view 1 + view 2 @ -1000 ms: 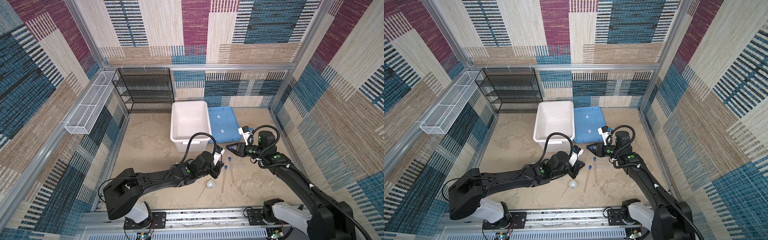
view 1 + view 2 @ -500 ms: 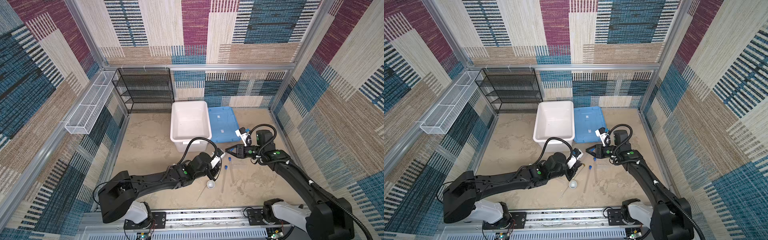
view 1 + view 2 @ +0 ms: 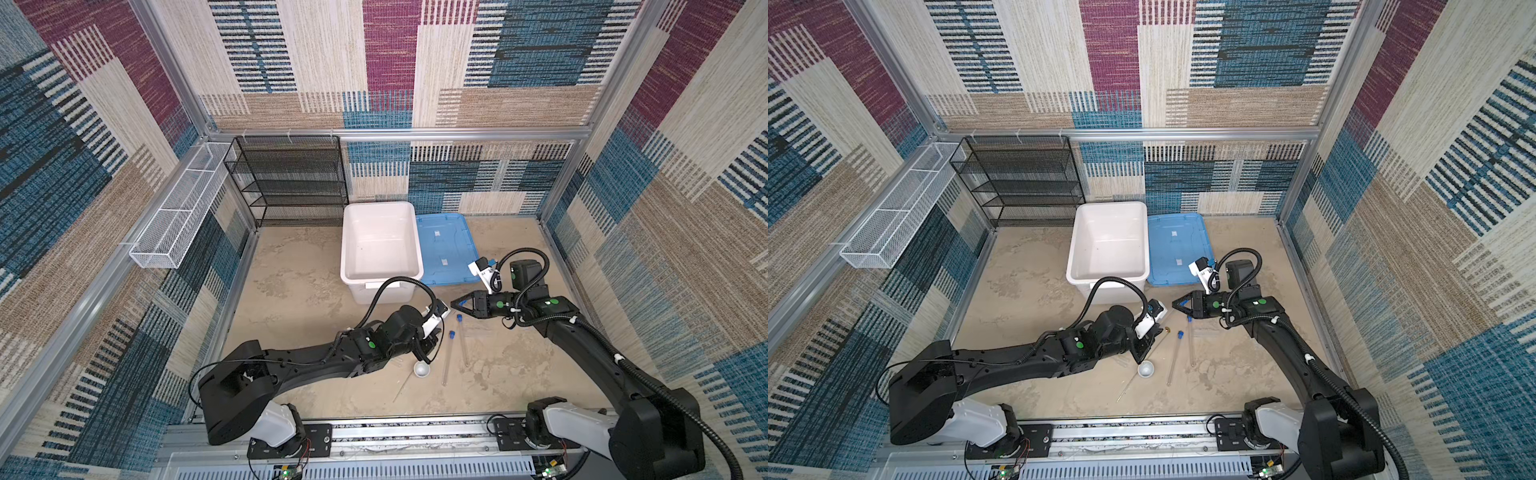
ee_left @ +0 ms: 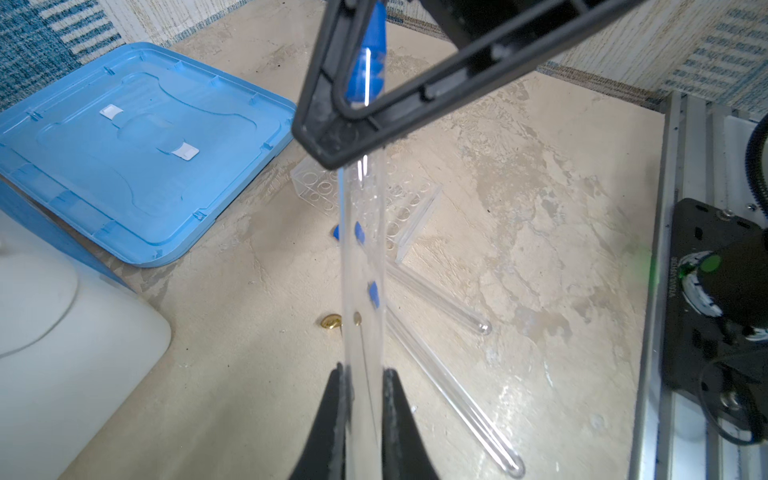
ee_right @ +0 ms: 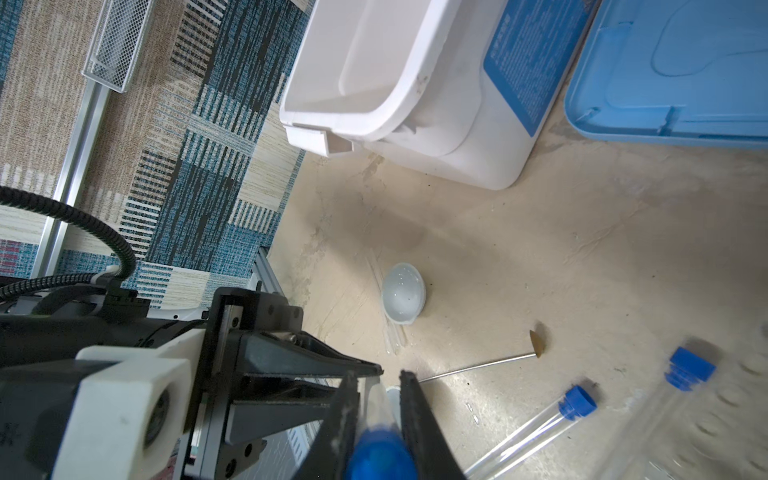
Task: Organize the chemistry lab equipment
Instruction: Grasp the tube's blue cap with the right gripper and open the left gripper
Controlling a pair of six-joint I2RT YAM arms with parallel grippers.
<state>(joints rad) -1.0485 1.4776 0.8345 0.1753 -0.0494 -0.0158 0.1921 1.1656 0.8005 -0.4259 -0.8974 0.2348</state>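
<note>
My left gripper (image 4: pixel 361 374) is shut on the lower part of a long clear tube (image 4: pixel 361 270) and holds it above the table. The tube's blue cap (image 5: pixel 380 453) sits between the fingers of my right gripper (image 5: pixel 376 378), which is closing on it. In both top views the two grippers meet tip to tip, left (image 3: pixel 430 340) and right (image 3: pixel 454 304). Two more blue-capped tubes (image 3: pixel 448 357) (image 3: pixel 462 340) lie on the table beside them. A small white dish (image 3: pixel 421 369) and a thin rod with a brass spoon tip (image 5: pixel 478 365) lie close by. A clear dropper (image 5: pixel 392 338) lies against the dish.
A clear rack with round holes (image 4: pixel 316 187) lies near the blue lid (image 3: pixel 444 249). The large white bin (image 3: pixel 379 206) stands behind the grippers. A black mesh shelf (image 3: pixel 291 178) and a white wire basket (image 3: pixel 178 212) are at the back left.
My right gripper's jaws have narrowed onto the capped end of the tube that my left gripper holds. Both arms have shifted only slightly.
</note>
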